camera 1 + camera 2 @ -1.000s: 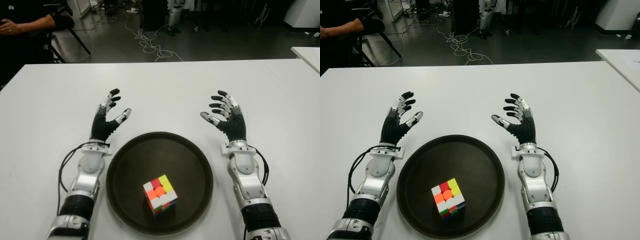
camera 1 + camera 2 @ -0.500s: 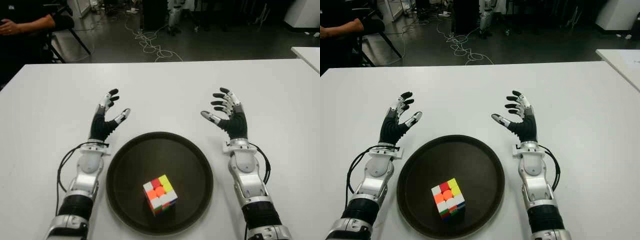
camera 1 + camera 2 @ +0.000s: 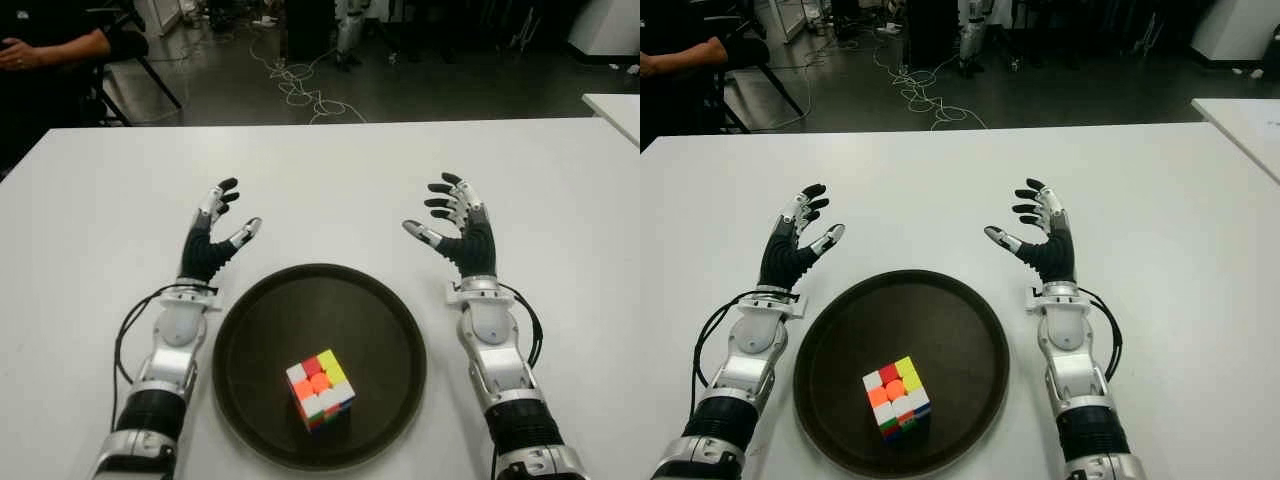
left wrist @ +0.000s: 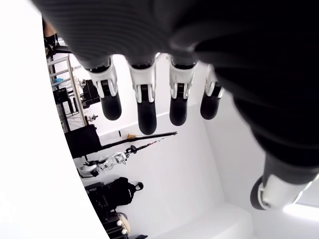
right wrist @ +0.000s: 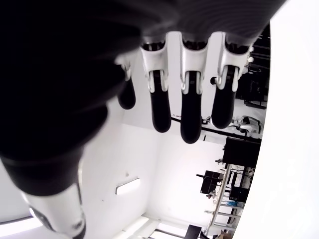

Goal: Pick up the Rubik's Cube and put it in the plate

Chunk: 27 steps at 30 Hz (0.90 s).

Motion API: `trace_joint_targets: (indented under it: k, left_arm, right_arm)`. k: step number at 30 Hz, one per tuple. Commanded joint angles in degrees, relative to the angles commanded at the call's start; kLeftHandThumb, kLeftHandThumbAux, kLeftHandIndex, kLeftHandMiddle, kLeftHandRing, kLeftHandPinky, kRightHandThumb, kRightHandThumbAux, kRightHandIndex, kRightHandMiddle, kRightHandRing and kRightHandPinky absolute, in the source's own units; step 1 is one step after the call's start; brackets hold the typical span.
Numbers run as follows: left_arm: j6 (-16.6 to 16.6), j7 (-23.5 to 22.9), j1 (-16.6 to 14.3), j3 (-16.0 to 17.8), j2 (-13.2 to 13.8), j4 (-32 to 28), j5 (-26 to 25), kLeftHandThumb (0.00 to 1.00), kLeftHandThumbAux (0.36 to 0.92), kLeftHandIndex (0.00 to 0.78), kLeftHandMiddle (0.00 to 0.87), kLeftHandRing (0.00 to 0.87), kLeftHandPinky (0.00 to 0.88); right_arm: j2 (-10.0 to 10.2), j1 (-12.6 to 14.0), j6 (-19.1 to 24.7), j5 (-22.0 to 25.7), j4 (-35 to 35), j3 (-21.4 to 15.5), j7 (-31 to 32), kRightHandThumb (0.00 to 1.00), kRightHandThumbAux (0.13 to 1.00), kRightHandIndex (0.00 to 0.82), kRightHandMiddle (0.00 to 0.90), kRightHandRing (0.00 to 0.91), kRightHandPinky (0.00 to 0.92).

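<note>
The Rubik's Cube [image 3: 320, 388], with red, orange, yellow and white stickers up, sits inside the dark round plate [image 3: 290, 310], toward its near edge. My left hand [image 3: 216, 232] shows just left of the plate's far rim, fingers spread and holding nothing. My right hand [image 3: 450, 222] shows beyond the plate's right rim, fingers also spread and empty. Both wrist views show only extended fingers [image 4: 144, 99] against the room, with nothing grasped.
The white table [image 3: 320, 170] stretches wide around the plate. A second white table corner [image 3: 615, 105] shows at the far right. A person's arm [image 3: 55, 48] and chair are at the far left beyond the table; cables lie on the dark floor.
My right hand has drifted slightly to the right and away from the plate. The left hand, cube and plate have not moved.
</note>
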Motion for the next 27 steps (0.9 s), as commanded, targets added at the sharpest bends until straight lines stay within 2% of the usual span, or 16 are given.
trace_joint_targets:
  k: [8,16,20,27]
  left_arm:
    - [0.28,0.58,0.17,0.07,-0.25,-0.28,0.29,0.066,0.619,0.1,0.143,0.122,0.088]
    - [0.43,0.84,0.17,0.06,-0.31,-0.05,0.35,0.06,0.604,0.098,0.137,0.11,0.066]
    - [0.29,0.32,0.07,0.02,-0.15,0.18,0.01,0.051,0.601,0.093,0.13,0.111,0.089]
    - [0.07,-0.33,-0.08,0.02,-0.05,0.54,-0.4,0.046,0.603,0.088,0.122,0.103,0.081]
  right_arm:
    - [-0.24,-0.04,-1.05,0.32,0.53,-0.02,0.3,0.053,0.783,0.2,0.289,0.324,0.327]
    - [-0.35,0.03,-0.92,-0.24,0.41,0.08,-0.07,0.051,0.802,0.203,0.291,0.322,0.327]
    - [-0.3,-0.06,-0.7,-0.31,0.45,0.07,-0.19,0.035,0.799,0.202,0.292,0.323,0.331]
    - [-0.24,-0.31,-0.81,-0.16,1.0,-0.03,-0.23,0.037,0.796,0.214,0.303,0.333,0.328]
